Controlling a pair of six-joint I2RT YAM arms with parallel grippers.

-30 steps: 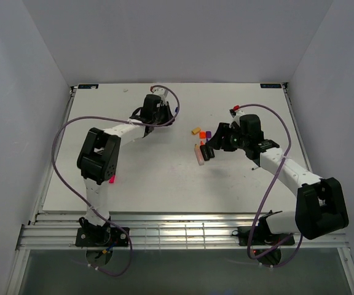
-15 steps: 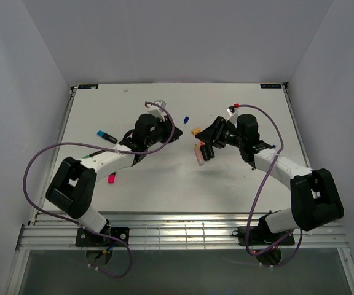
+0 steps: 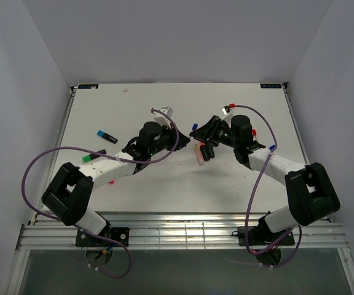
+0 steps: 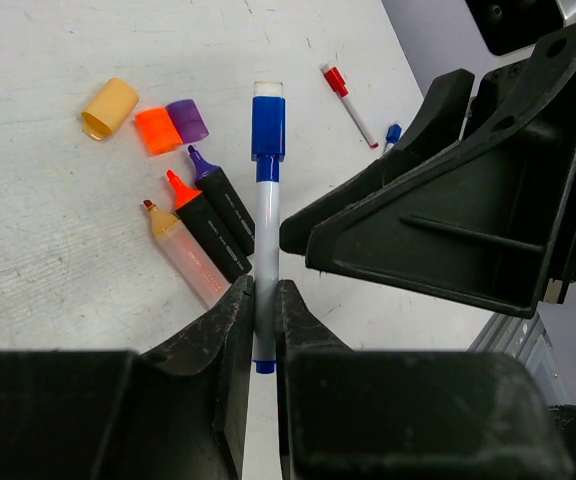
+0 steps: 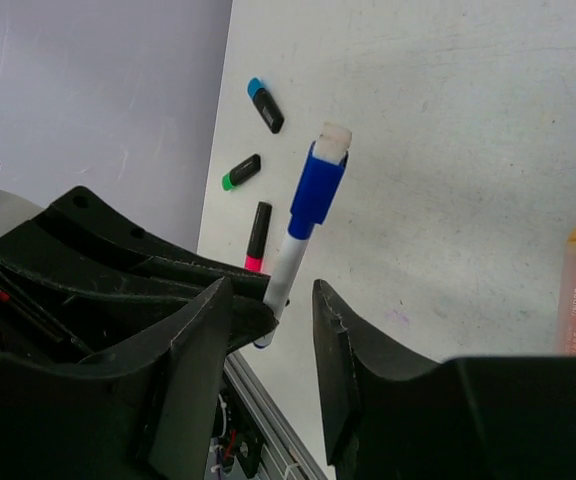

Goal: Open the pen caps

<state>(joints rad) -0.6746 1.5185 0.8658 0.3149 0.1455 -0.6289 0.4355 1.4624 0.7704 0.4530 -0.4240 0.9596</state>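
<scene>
My left gripper is shut on the barrel of a white marker and holds it above the table. The marker's blue cap is on and points away from the gripper. My right gripper is open and faces the left one. The blue cap sticks out past its spread fingers, which do not touch the marker. In the top view the two grippers, left and right, meet at the table's middle. Loose peach, orange and purple caps lie on the table.
Three uncapped markers lie below the grippers: a peach one and two black barrels with orange and purple tips. A thin red-capped pen lies beyond. Teal-capped, green-capped and magenta-capped markers lie at the left.
My left arm has swung from the table's back toward the middle, carrying the blue-capped marker to the right gripper. My right gripper has shifted left and up to face it.
</scene>
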